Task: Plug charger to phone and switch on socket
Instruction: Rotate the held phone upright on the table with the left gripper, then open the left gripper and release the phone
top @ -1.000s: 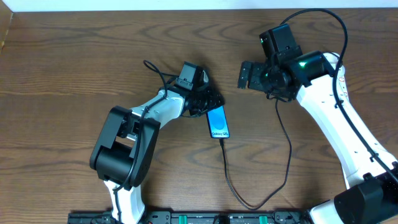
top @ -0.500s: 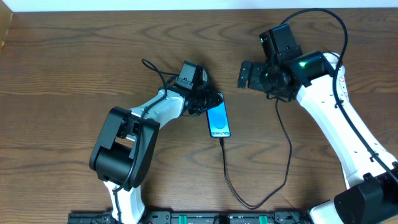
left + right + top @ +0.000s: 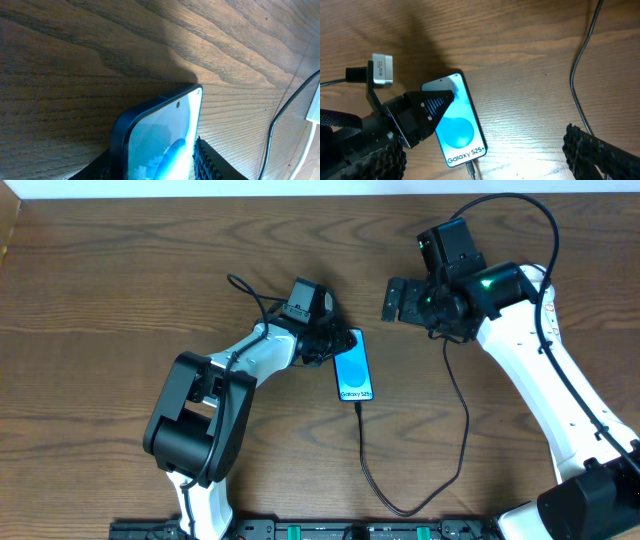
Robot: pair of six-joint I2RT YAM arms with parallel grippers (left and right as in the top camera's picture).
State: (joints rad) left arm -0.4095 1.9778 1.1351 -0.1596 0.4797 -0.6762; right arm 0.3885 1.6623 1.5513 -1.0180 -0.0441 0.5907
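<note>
Pinching the phone (image 3: 354, 370) by its far end, the left claw (image 3: 340, 343) is nearer. The phone runs toward the bench's (image 3: 100, 300) near edge, charger (image 3: 362, 450) seemingly seated. The right claw (image 3: 390, 300) is spread.

Phone (image 3: 354, 371) near middle of table (image 3: 100, 300). Left gripper (image 3: 343, 343) at phone's far end, arm reaching in from left, one finger on each side of phone. Cable (image 3: 362, 450) plugged into phone's near end, runs toward front edge, curves right, then back toward right arm. Right gripper (image 3: 396, 300) behind and right of phone, well apart.
</note>
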